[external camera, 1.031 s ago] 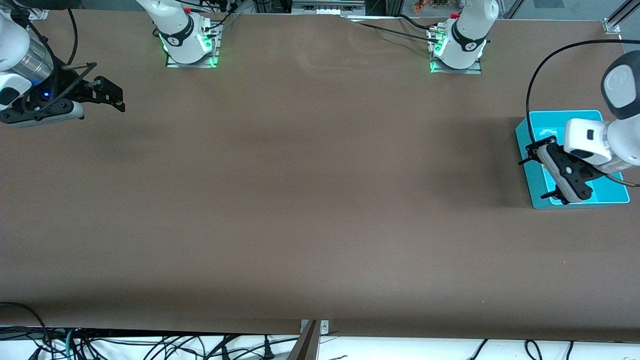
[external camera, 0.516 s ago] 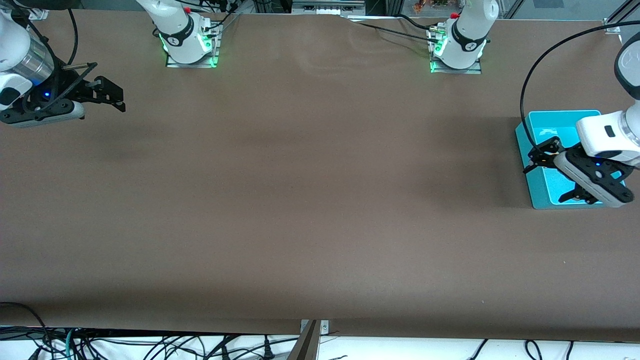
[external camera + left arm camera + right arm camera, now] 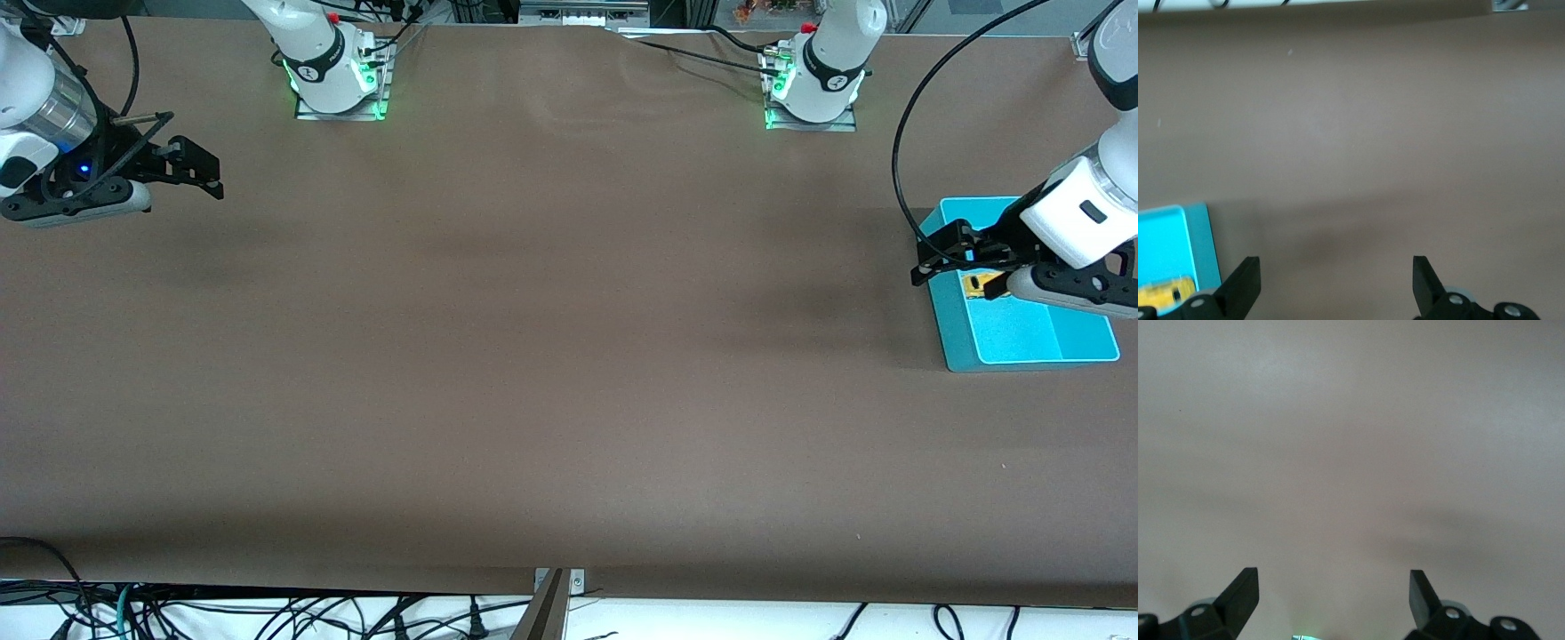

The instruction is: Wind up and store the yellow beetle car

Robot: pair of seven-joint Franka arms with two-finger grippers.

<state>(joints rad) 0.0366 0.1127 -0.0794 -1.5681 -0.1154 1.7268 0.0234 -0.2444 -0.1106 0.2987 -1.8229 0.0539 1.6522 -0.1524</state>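
Note:
The yellow beetle car [image 3: 975,283] lies inside a teal bin [image 3: 956,342] at the left arm's end of the table. In the left wrist view the car [image 3: 1165,297] shows as a yellow patch in the bin's corner [image 3: 1201,240]. My left gripper [image 3: 958,265] hangs open over the bin's edge toward the table's middle, above the car and apart from it. Nothing is between its fingers [image 3: 1335,267]. My right gripper [image 3: 200,169] waits open and empty over bare table at the right arm's end [image 3: 1333,583].
The brown table [image 3: 551,338] spreads between the two arms. Both arm bases [image 3: 333,80] [image 3: 813,89] stand along its edge farthest from the front camera. A black cable [image 3: 916,124] loops from the left arm above the bin.
My left gripper has risen and swung from over the bin's inside toward the bin's edge by the table's middle, uncovering the yellow car. The right arm has not moved.

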